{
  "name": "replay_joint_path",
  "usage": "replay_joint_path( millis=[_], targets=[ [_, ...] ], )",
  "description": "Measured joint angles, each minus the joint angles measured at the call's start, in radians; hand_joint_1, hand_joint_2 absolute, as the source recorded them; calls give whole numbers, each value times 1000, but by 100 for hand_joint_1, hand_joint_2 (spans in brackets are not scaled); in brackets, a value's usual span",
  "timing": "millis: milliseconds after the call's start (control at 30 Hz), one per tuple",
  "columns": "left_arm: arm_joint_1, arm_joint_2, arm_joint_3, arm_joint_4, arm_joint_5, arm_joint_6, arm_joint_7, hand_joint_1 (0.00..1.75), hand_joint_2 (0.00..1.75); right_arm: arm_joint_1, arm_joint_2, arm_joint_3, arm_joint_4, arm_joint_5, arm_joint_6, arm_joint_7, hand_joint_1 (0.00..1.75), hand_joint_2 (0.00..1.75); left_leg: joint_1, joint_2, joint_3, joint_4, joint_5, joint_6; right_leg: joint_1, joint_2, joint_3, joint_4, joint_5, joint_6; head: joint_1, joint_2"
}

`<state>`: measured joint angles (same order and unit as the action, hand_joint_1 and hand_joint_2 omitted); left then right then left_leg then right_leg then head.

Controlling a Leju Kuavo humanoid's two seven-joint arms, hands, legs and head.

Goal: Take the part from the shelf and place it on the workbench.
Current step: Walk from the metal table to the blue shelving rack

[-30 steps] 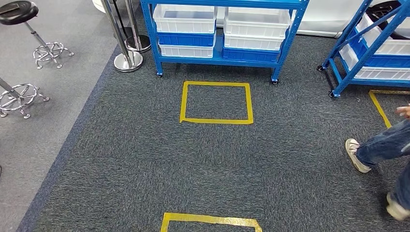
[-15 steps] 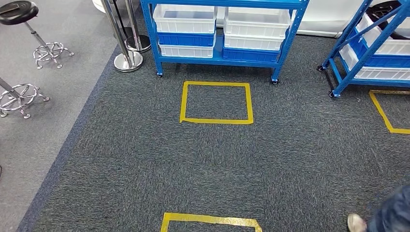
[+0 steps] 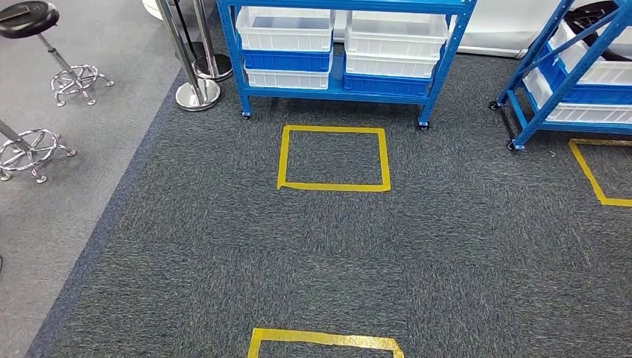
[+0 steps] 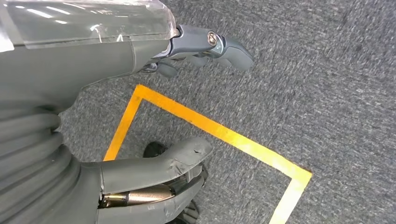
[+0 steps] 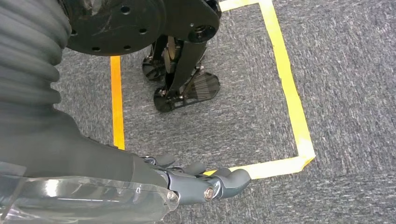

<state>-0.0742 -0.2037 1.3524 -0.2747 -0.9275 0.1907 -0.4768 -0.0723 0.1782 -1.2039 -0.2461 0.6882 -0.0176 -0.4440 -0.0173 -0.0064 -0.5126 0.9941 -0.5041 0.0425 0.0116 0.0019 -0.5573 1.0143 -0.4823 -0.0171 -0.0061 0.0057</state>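
Shelf stands at 12 o'clock, far off, so I must walk closer first; my left hand and right hand hang empty, fingers loose.

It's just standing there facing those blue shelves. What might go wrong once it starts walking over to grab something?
Three guesses. The blue shelf stands on small wheels, so a bump while reaching might roll it. Its white bins sit stacked close together, so pulling a part out may be awkward. Both the left hand and right hand hang empty over the carpet, so the whole walk remains; drifting off the yellow tape square could spoil the reach.
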Motion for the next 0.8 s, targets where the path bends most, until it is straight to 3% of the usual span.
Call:
replay_joint_path(
  millis=[33, 67, 167, 800],
  targets=[
    [0, 0, 0, 0, -1, 2, -4, 0, 175, 0, 0, 0, 0, 0, 1, -3, 0, 44, 0, 0, 0, 0, 0, 0, 0, 0, 0, 0, 0, 0, 0, 0],
    [0, 0, 0, 0, -2, 4, -10, 0, 175, 0, 0, 0, 0, 0, 2, -8, 0, 44, 0, 0, 0, 0, 0, 0, 0, 0, 0, 0, 0, 0, 0, 0],
    [0, -1, -1, 0, -3, 4, -26, 0, 175, 0, 0, 0, 0, 0, 8, -25, 0, 175, 0, 0, 0, 0, 0, 0, 0, 0, 0, 0, 0, 0, 0, 0],
    [1, -3, -2, 0, 8, 22, -42, 0, 175, 0, 5, 0, 0, 12, -16, -82, 0, 175, 0, 0, 0, 0, 0, 0, 0, 0, 0, 0, 0, 0, 0, 0]
  ],
)
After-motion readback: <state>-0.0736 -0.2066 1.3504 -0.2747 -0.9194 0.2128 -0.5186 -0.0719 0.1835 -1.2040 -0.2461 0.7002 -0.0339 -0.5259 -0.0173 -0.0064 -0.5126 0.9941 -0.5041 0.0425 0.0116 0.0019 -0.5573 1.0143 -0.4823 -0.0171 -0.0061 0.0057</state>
